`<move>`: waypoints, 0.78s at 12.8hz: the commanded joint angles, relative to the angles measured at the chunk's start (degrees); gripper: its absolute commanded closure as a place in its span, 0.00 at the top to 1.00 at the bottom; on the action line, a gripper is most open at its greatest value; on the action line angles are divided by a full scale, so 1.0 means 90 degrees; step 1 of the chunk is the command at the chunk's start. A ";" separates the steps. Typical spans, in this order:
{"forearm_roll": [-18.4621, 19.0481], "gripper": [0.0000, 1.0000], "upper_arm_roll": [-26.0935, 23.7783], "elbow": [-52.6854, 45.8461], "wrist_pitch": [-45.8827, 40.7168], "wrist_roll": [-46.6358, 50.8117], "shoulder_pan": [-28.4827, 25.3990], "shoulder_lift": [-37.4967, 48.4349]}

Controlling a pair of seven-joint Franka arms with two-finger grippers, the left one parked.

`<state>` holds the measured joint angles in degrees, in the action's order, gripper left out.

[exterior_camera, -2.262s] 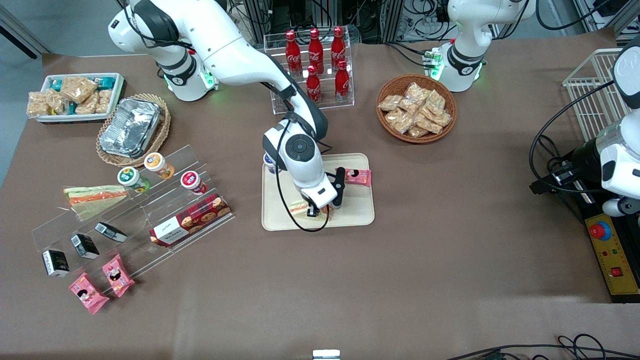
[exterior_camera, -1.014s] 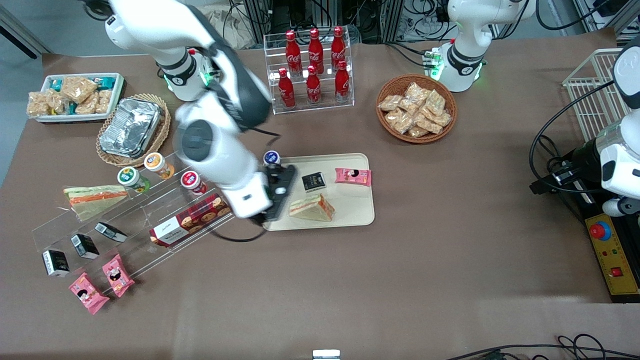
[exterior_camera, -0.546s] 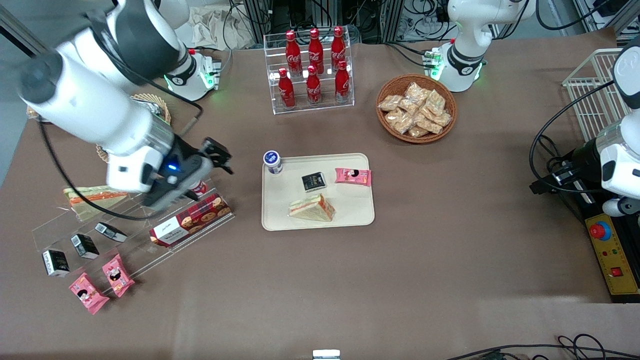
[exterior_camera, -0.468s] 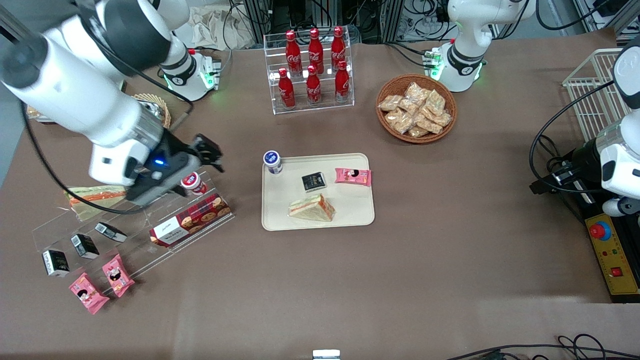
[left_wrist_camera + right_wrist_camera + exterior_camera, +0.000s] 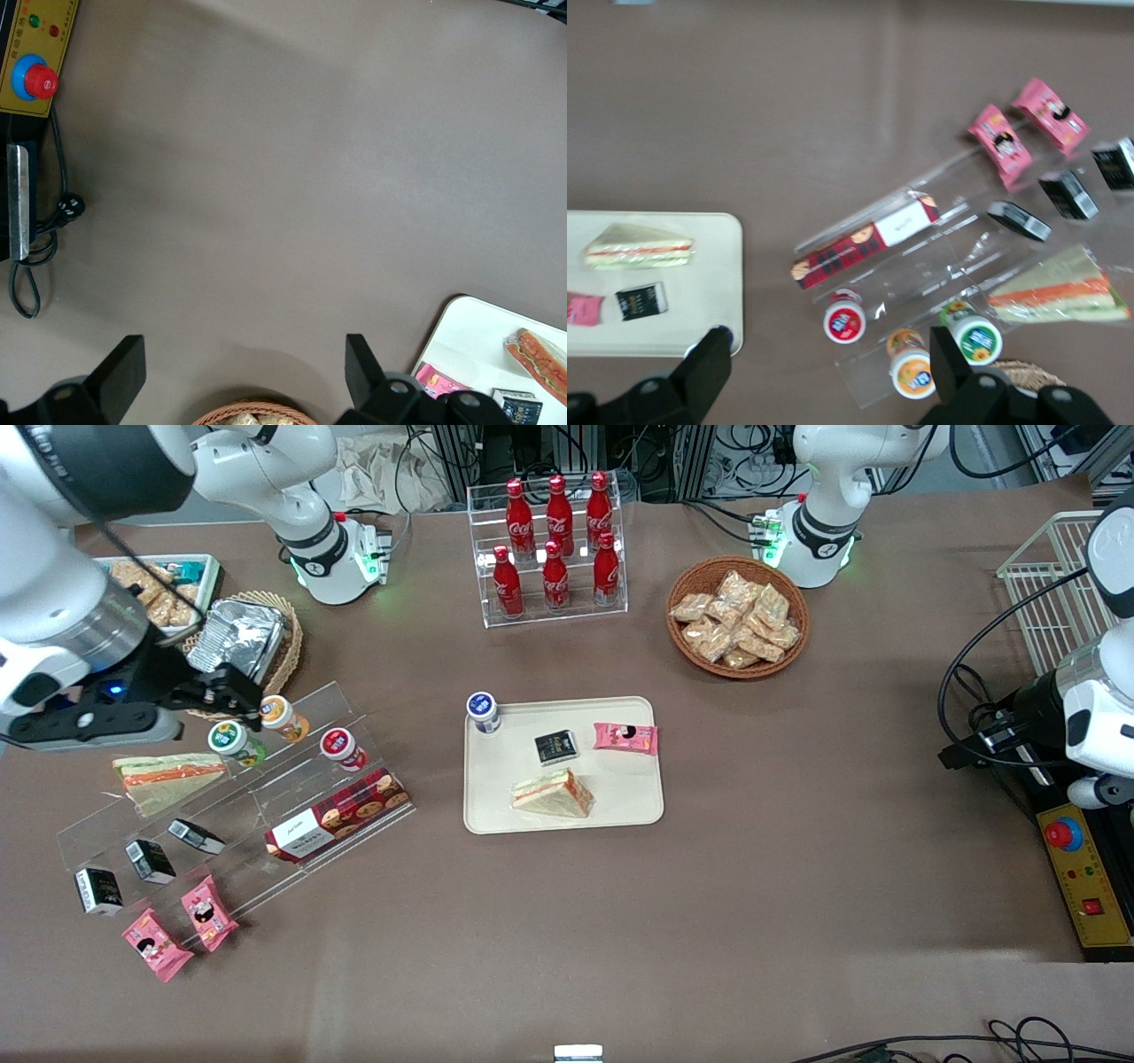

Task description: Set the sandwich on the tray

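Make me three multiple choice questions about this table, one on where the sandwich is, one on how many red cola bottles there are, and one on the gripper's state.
1. Where does the sandwich lie?
A. in the wicker basket
B. on the cream tray
C. on the clear display steps

2. How many red cola bottles stand in the clear rack?
A. four
B. eight
C. six

3. What is the state of the right arm's gripper?
A. open, holding nothing
B. shut on the sandwich
C. shut on a yoghurt cup

Answers: 1 B, the wedge rests inside the tray's rim. 2 C, three stand farther from the front camera and three nearer. 3 A, the wrist view shows its fingers apart, above the clear display steps.
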<state>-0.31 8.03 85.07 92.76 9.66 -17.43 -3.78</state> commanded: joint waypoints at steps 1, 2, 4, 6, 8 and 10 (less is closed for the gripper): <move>0.0287 1.00 -0.0052 0.0352 0.0045 0.0225 0.0393 0.0156; 0.0288 1.00 -0.0062 0.0352 0.0026 0.0245 0.0568 0.0147; 0.0211 1.00 -0.0072 0.0284 0.0045 0.0274 0.0930 0.0020; 0.0220 1.00 -0.0072 0.0274 0.0307 0.0051 0.1165 -0.0058; 0.0239 1.00 -0.0072 0.0264 0.0484 -0.1029 0.1195 -0.0097; 0.0065 1.00 -0.0111 0.0264 0.0679 -0.1249 0.1515 -0.0127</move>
<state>0.94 8.00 87.28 97.12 1.18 -6.45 -4.80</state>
